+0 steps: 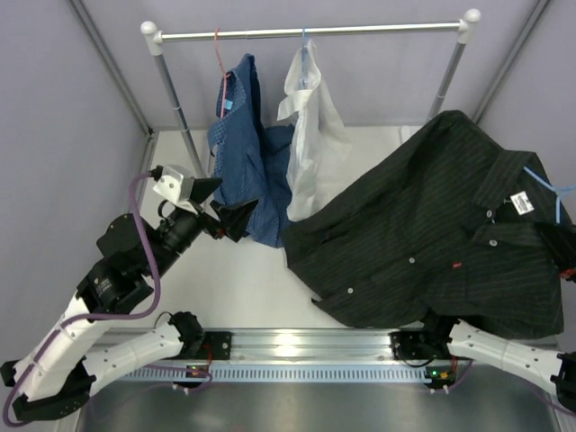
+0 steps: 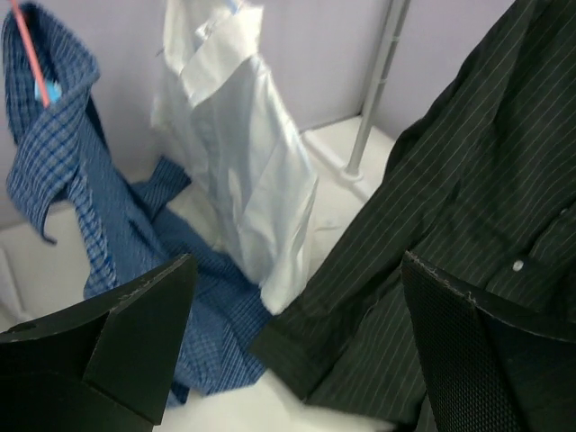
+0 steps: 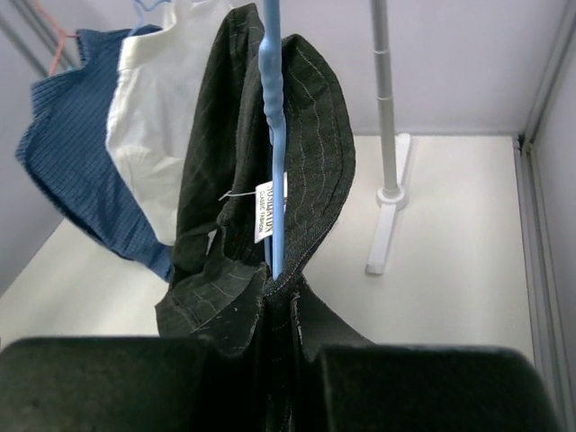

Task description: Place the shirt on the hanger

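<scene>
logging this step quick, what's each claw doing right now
Left claw: open, holding nothing.
Right claw: shut on the shirt at its collar, with the hanger running down into the grip.

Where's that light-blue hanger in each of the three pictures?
Top view: hanger at the far right, poking from the black shirt's collar.
Left wrist: not in it.
Right wrist: centre, upright inside the collar.
Shared landmark: the hanging white shirt.
</scene>
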Action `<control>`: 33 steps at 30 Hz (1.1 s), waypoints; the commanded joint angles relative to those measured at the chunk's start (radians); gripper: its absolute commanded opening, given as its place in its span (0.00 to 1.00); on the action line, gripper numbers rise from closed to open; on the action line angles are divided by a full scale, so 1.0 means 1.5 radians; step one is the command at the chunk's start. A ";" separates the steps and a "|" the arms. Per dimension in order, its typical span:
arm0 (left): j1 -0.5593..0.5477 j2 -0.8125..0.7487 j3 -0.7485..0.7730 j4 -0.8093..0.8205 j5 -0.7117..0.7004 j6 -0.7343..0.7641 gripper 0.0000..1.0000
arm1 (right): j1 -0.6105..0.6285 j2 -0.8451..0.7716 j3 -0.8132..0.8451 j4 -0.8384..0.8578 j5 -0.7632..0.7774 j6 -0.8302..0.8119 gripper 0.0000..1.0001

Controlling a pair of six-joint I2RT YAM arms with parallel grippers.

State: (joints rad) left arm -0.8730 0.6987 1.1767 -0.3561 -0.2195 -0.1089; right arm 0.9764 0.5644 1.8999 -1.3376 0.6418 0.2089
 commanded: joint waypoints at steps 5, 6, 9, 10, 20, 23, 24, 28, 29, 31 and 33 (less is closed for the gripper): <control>0.001 -0.014 -0.057 -0.113 -0.083 -0.038 0.98 | 0.126 0.135 -0.134 -0.070 0.239 0.131 0.00; 0.001 -0.015 -0.061 -0.113 -0.086 -0.042 0.98 | 0.144 0.152 -0.150 -0.060 0.304 0.140 0.00; 0.001 -0.020 -0.075 -0.115 -0.084 -0.052 0.98 | 0.168 0.213 -0.145 -0.003 0.372 0.156 0.00; 0.001 -0.020 -0.075 -0.117 -0.077 -0.053 0.98 | 0.167 0.220 -0.152 0.039 0.370 0.130 0.00; 0.001 -0.027 -0.104 -0.127 -0.073 -0.055 0.98 | -0.372 0.350 -0.247 0.410 -0.187 -0.046 0.00; 0.002 -0.013 -0.110 -0.122 -0.137 -0.035 0.98 | -0.447 0.363 -0.240 0.465 -0.271 -0.031 0.00; 0.005 -0.008 -0.098 -0.124 -0.153 -0.040 0.98 | -0.455 0.376 -0.230 0.468 -0.277 -0.032 0.00; 0.043 -0.013 -0.110 -0.087 -0.113 -0.053 0.98 | -0.460 0.398 -0.170 0.482 -0.292 -0.048 0.00; 0.054 -0.012 -0.112 -0.084 -0.108 -0.054 0.98 | -0.460 0.403 -0.157 0.486 -0.293 -0.053 0.00; 0.085 -0.009 -0.115 -0.085 -0.091 -0.058 0.98 | -0.461 0.427 -0.111 0.486 -0.286 -0.075 0.00; 0.092 -0.024 -0.119 -0.085 -0.092 -0.065 0.98 | -0.463 0.453 -0.086 0.485 -0.277 -0.083 0.00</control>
State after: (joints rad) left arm -0.7616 0.6842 1.0084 -0.5377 -0.3729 -0.1875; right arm 0.2932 1.2137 1.6627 -0.7776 0.2432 0.1268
